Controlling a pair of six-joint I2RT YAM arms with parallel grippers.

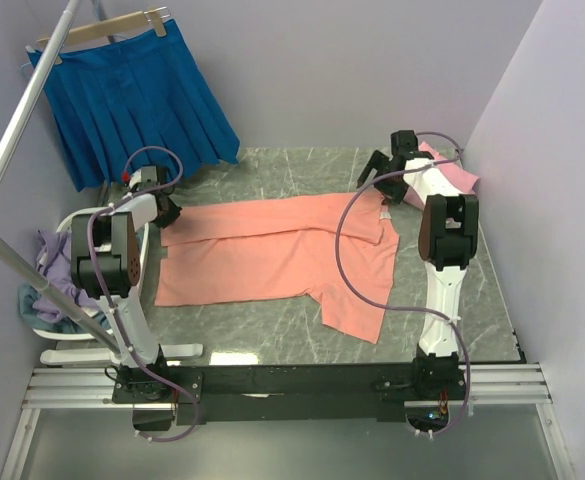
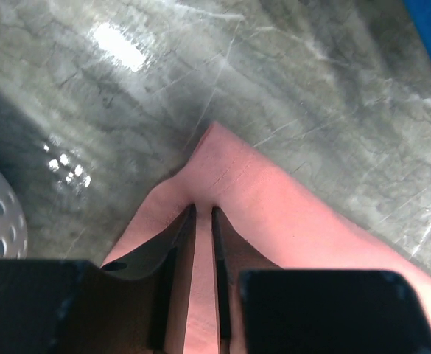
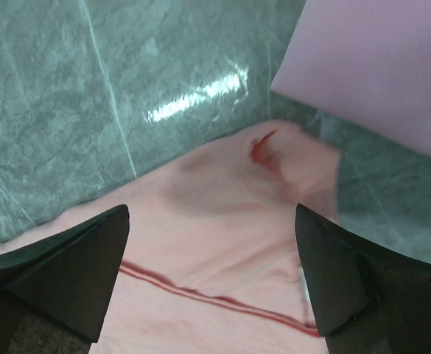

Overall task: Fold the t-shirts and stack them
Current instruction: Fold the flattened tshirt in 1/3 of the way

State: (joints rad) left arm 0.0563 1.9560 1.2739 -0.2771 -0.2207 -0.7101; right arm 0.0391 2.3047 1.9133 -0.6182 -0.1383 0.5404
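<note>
**A:** Top view: salmon tee [image 1: 272,250] lies mid-table, seemingly only part-folded. Pink tee [image 1: 454,172] sits at two o'clock. Nothing stacked yet.

**B:** Left wrist: left gripper [image 2: 203,210] is just opening at the nine o'clock edge.

**A:** Right wrist: right gripper [image 3: 212,214] gapes wide above the salmon cloth, empty.

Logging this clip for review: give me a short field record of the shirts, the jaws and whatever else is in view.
salmon t-shirt: spread across the table, unstacked
pink t-shirt: folded flat in the far right corner
left jaws: just opening at the salmon t-shirt's left edge
right jaws: open, above the salmon t-shirt's right end
blue skirt: on a hanger, far left
</note>
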